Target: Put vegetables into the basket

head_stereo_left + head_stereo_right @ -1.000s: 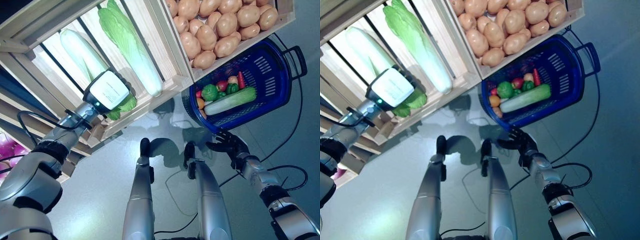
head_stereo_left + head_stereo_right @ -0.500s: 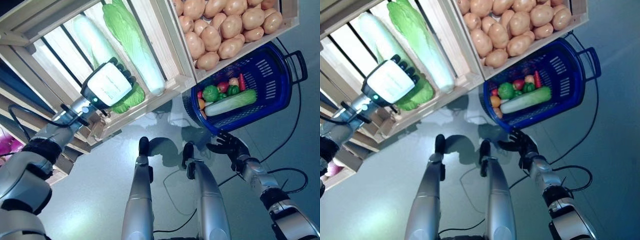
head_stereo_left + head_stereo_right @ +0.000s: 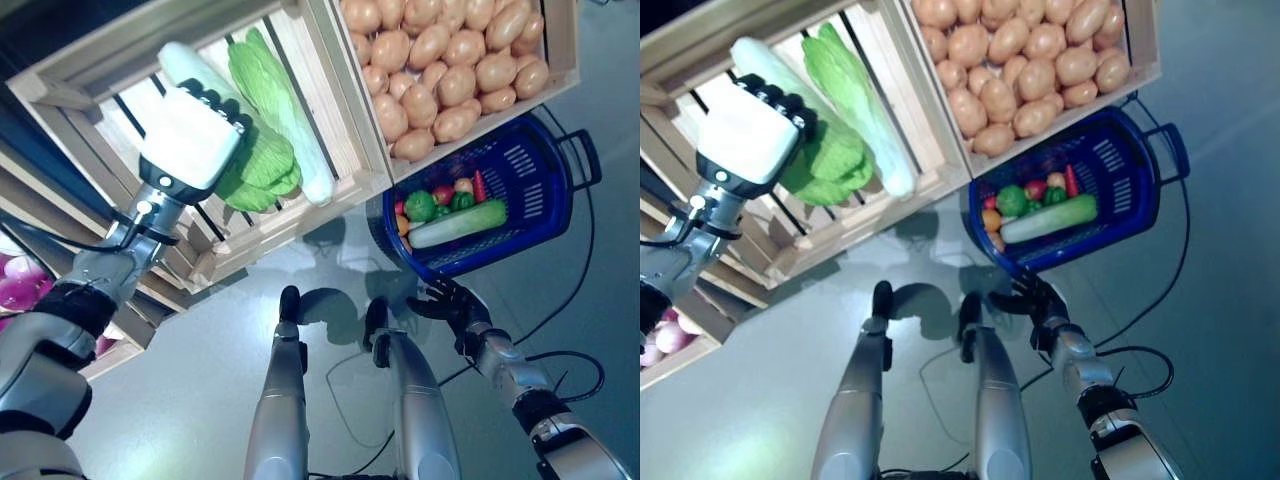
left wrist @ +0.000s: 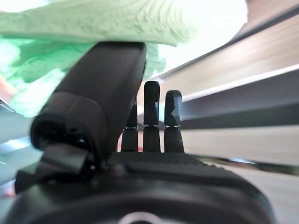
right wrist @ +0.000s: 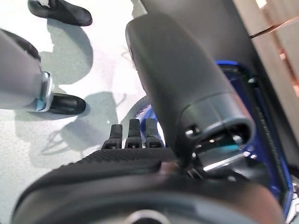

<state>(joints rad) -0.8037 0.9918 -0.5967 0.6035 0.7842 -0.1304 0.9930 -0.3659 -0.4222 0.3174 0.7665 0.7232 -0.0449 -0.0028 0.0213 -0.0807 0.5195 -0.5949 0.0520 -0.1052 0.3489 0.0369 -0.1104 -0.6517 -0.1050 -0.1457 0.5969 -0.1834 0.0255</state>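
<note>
My left hand [image 3: 190,140] reaches into the slatted wooden crate [image 3: 290,215] on the stand. Its fingers [image 4: 152,107] are straight and lie against a green leafy cabbage [image 3: 262,162], which also shows in the left wrist view [image 4: 93,18]; they are not curled round it. The blue basket [image 3: 562,195] stands on the floor and holds a long pale green vegetable [image 3: 460,222], a green pepper [image 3: 420,205], a red tomato [image 3: 443,194] and other small vegetables. My right hand [image 3: 450,300] is open, just in front of the basket's near rim [image 5: 273,163].
A second crate full of potatoes [image 3: 450,60] overhangs the basket's far side. A long pale cabbage [image 3: 300,130] lies beside the leafy one. A lower shelf with purple vegetables [image 3: 20,290] is at the far left. Grey floor lies in front of the stand.
My left hand has moved up, alongside the green leafy cabbage. The camera has shifted a little. My right hand has stayed by the basket.
</note>
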